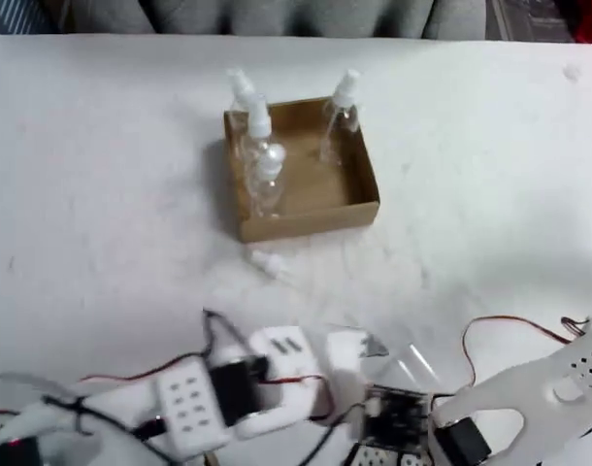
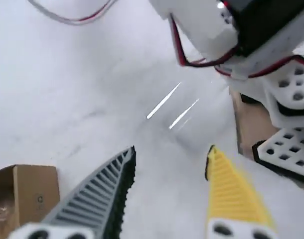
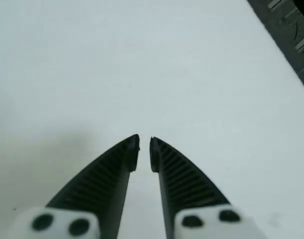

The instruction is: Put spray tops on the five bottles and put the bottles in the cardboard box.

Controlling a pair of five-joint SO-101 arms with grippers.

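Bright, even light; soft shadow beside the cardboard box [image 1: 306, 225]

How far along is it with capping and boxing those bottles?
Done: four bottles with spray tops stand in the cardboard box. In hand: nothing; the left claw is open, the right claw shut and empty. Left: one loose spray top lies before the box, and what seems a clear fifth bottle lies by the left claw, to be capped and boxed.
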